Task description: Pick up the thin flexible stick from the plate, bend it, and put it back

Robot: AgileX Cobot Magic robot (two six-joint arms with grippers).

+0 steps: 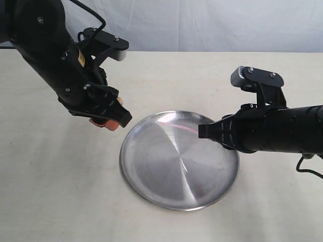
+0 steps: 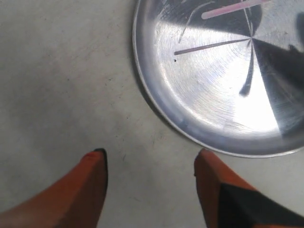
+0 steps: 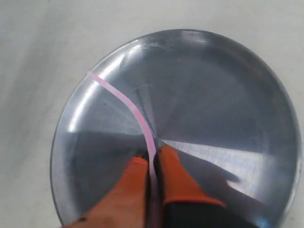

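The round silver plate (image 1: pixel 166 181) lies on the pale table; it also shows as the plate (image 2: pixel 223 109) and the plate (image 3: pixel 228 85). The thin pink stick (image 3: pixel 128 107) curves gently across it, its far end reaching the rim. My right gripper (image 3: pixel 153 159) is shut on the stick's near end, over the plate's right edge in the exterior view, where the stick (image 1: pixel 176 124) shows faintly. Part of the stick (image 2: pixel 232 8) appears in the left wrist view. My left gripper (image 2: pixel 149 159) stands open over bare table just left of the plate, holding nothing.
Pale beige tabletop (image 1: pixel 60 191) surrounds the plate. A white backdrop (image 1: pixel 212 20) runs along the far edge. The left arm (image 1: pixel 60 60) hangs over the table's left part; the right arm (image 1: pixel 282 131) reaches in from the right.
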